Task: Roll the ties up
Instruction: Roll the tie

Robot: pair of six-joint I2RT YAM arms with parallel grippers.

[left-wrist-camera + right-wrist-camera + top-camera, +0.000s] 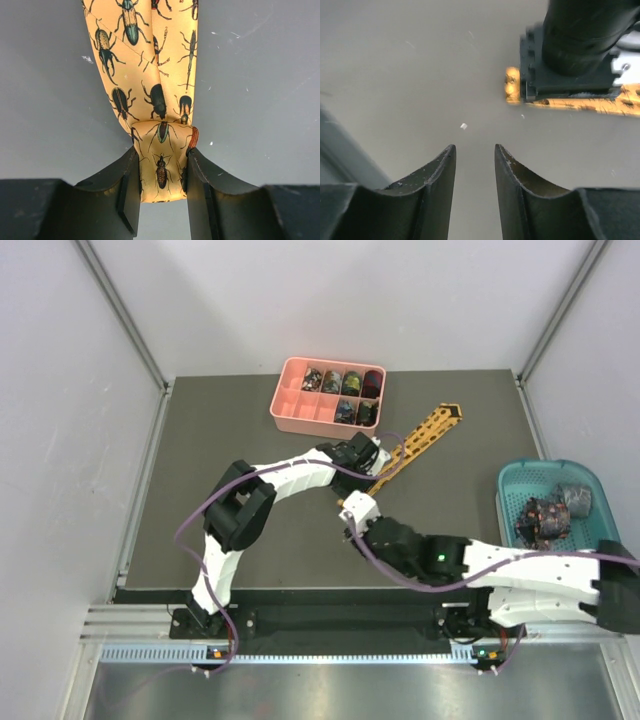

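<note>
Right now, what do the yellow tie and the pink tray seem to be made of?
The yellow tie looks like smooth woven fabric, perhaps silk: soft sheen, printed beetles, limp folds. The pink tray looks like matt moulded plastic: one even colour, rounded corners, thin dividers.

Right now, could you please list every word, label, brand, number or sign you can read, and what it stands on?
No text is readable in any view.
The yellow tie bears only insect pictures, no lettering.
The pink tray and the teal basket show no label or number that can be made out.
</note>
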